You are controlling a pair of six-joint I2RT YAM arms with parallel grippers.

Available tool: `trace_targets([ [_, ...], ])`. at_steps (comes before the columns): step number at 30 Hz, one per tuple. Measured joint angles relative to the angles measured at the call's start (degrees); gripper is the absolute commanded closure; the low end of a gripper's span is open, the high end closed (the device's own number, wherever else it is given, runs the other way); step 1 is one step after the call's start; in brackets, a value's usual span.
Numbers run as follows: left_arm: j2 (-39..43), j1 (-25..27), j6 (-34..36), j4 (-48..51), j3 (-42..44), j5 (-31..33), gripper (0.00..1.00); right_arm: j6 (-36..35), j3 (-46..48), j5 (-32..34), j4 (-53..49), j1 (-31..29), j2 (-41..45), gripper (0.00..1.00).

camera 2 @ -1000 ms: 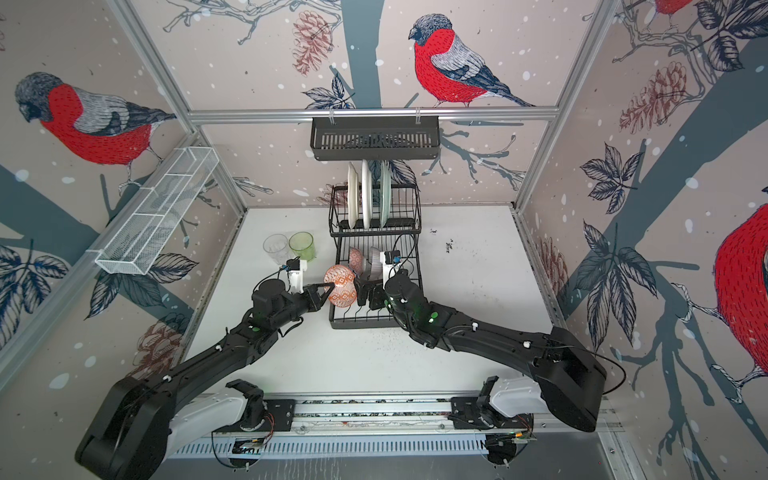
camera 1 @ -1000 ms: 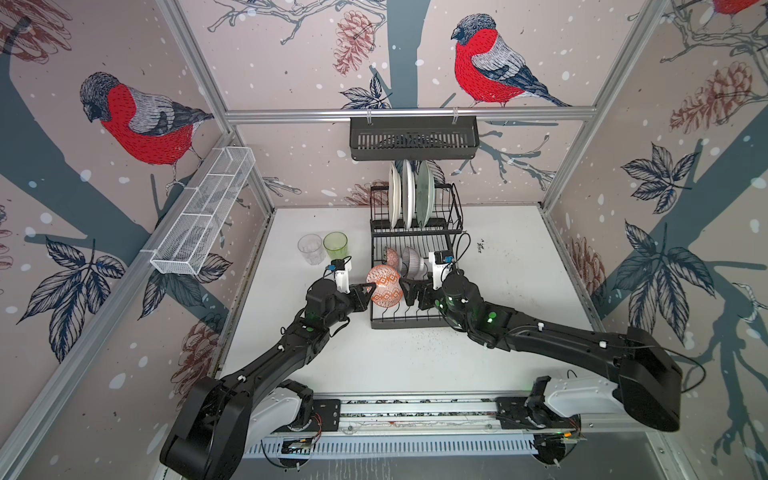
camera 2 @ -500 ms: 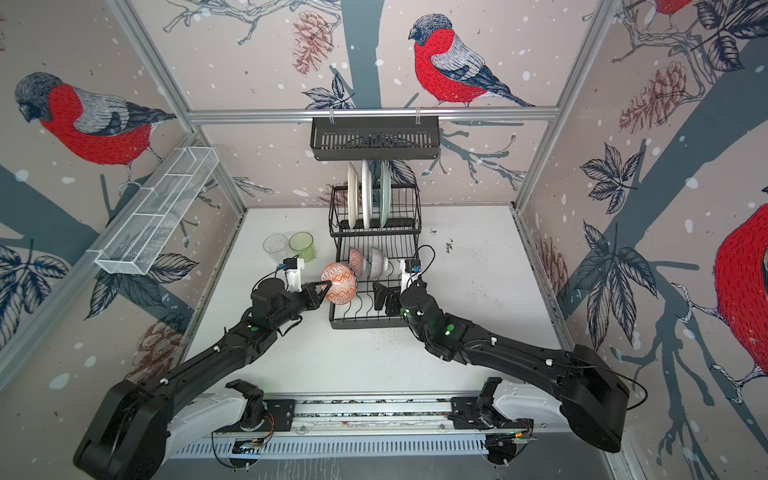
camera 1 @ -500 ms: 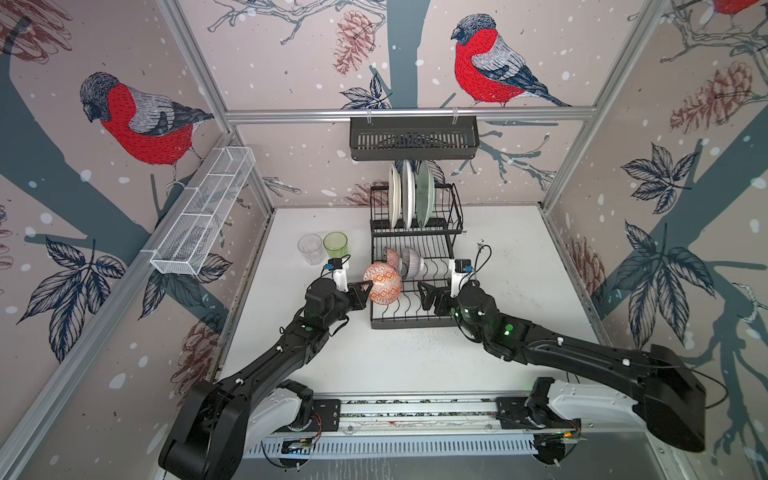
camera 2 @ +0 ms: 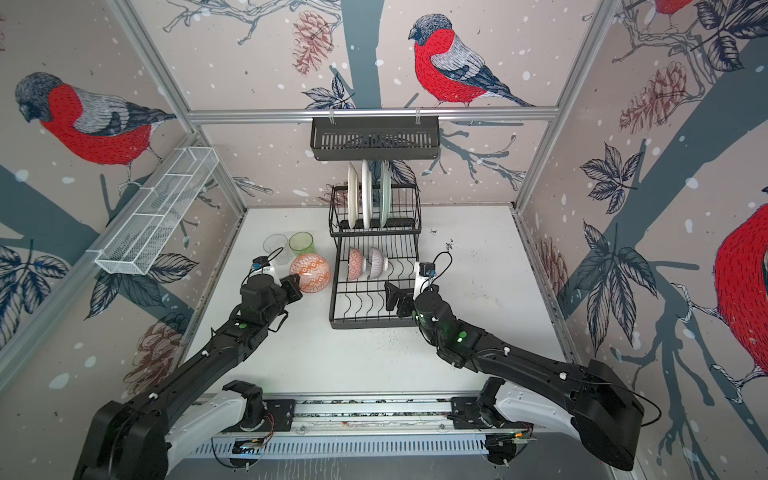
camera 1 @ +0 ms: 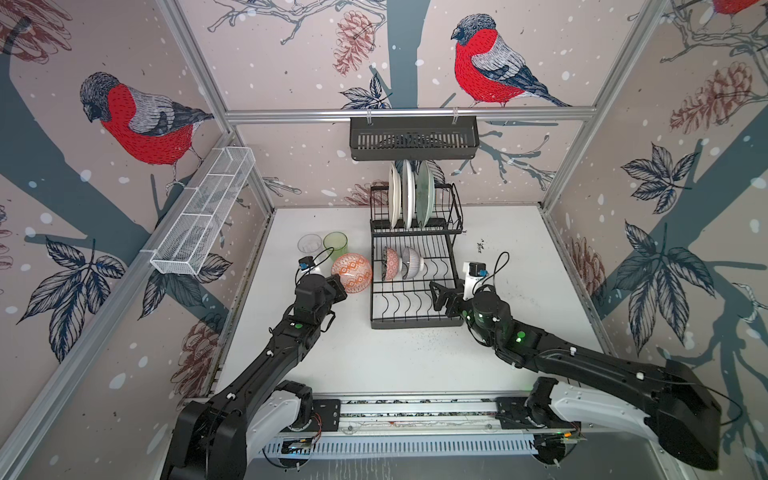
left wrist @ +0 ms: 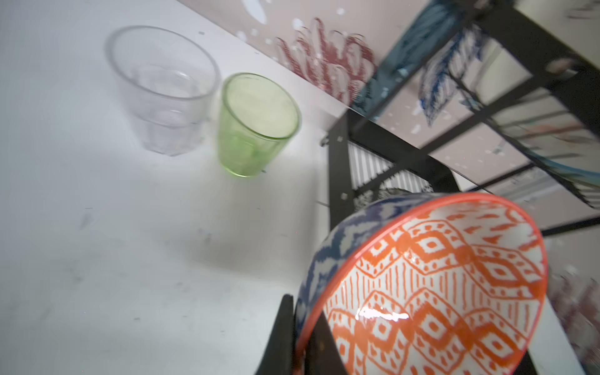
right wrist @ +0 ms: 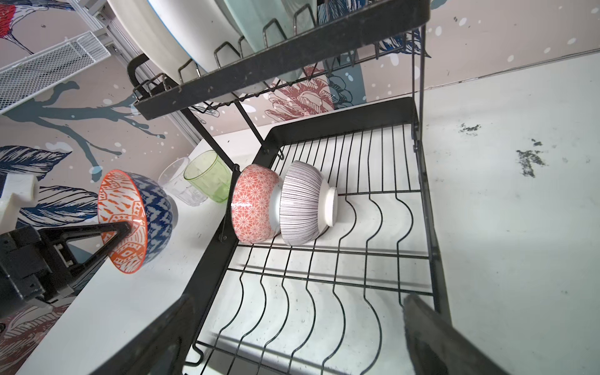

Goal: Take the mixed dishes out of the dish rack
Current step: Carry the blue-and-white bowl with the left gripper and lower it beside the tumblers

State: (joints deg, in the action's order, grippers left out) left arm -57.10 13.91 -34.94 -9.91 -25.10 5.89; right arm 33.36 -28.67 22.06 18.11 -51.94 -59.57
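You have three plates standing on edge, side by side, in the upper level of the dish rack [camera 1: 415, 323]: the cream plate [camera 1: 393, 195], the white plate [camera 1: 408, 195] and the pale green plate [camera 1: 425, 193].

There are three small bowls. Two lie on their sides in the rack's lower level, at its back left, touching each other: the coral bowl [camera 1: 390, 263] and, to its right, the striped bowl [camera 1: 412, 262]. The third, the orange bowl [camera 1: 351, 273], is out of the rack, tipped on edge over the counter [camera 1: 519, 249] just beside the rack's left side. Its inside has an orange diamond pattern and its outside is blue.

Two glasses stand upright on the counter just beyond that bowl, close together: the clear glass [camera 1: 309, 243] and the green glass [camera 1: 336, 243].

Two baskets hang on the walls: one black shelf basket [camera 1: 413, 139] above the rack and one white mesh basket [camera 1: 203, 220] on the left.

Your left pincer [camera 1: 338, 286] is pressed together on the orange bowl's rim, one finger inside and one outside. Your right pincer [camera 1: 439, 297] is spread wide with nothing between its fingers, over the front right of the rack's lower level.
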Motion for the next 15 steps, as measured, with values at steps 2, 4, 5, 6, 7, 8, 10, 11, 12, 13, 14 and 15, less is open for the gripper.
trace_targets([
  [2, -0.83, -1.62, 0.02, 1.27, 0.00, 0.98, 1.00, -0.37, 0.17, -1.07, 0.13, 0.76, 0.50, 0.01],
  [4, -1.97, -2.82, 0.04, 2.32, -0.09, 1.86, 1.00, -0.44, 0.42, -1.66, 0.37, 1.49, 1.11, 0.00],
  [5, -2.67, -3.41, 0.13, 2.84, -0.22, 2.08, 1.00, -0.57, 0.52, -2.60, 0.39, 1.99, 1.49, 0.00],
  [6, -3.61, -4.11, 0.46, 2.97, -0.42, 2.47, 1.00, -0.59, 0.66, -2.80, 0.39, 2.47, 1.88, 0.01],
  [7, -4.66, -4.85, 0.44, 3.19, -0.70, 2.99, 1.00, -0.59, 0.76, -3.15, 0.39, 2.91, 2.21, 0.00],
  [8, -5.84, -5.62, 0.44, 3.28, -1.03, 3.21, 1.00, -0.57, 0.98, -3.98, 0.44, 3.48, 2.64, 0.00],
  [10, -8.66, -7.15, 0.44, 3.19, -1.86, 3.37, 1.00, -0.55, 1.66, -4.61, 0.50, 4.39, 3.48, 0.00],
  [11, -10.25, -7.85, 0.42, 3.28, -2.32, 3.41, 1.00, -0.55, 2.05, -5.42, 0.50, 4.90, 3.89, 0.01],
  [12, -11.56, -8.31, 0.42, 3.50, -2.78, 3.56, 1.00, -0.55, 2.29, -5.81, 0.50, 5.29, 4.17, 0.00],
  [13, -13.25, -8.85, 0.39, 3.80, -3.48, 3.85, 1.00, -0.52, 2.56, -5.92, 0.50, 5.64, 4.57, 0.01],
  [14, -14.69, -9.22, 0.28, 4.09, -4.09, 4.33, 1.00, -0.52, 2.78, -6.51, 0.50, 5.99, 4.92, 0.00],
  [15, -16.02, -9.44, 0.26, 4.13, -4.57, 4.70, 1.00, -0.50, 2.95, -7.17, 0.50, 6.25, 5.29, 0.00],
])
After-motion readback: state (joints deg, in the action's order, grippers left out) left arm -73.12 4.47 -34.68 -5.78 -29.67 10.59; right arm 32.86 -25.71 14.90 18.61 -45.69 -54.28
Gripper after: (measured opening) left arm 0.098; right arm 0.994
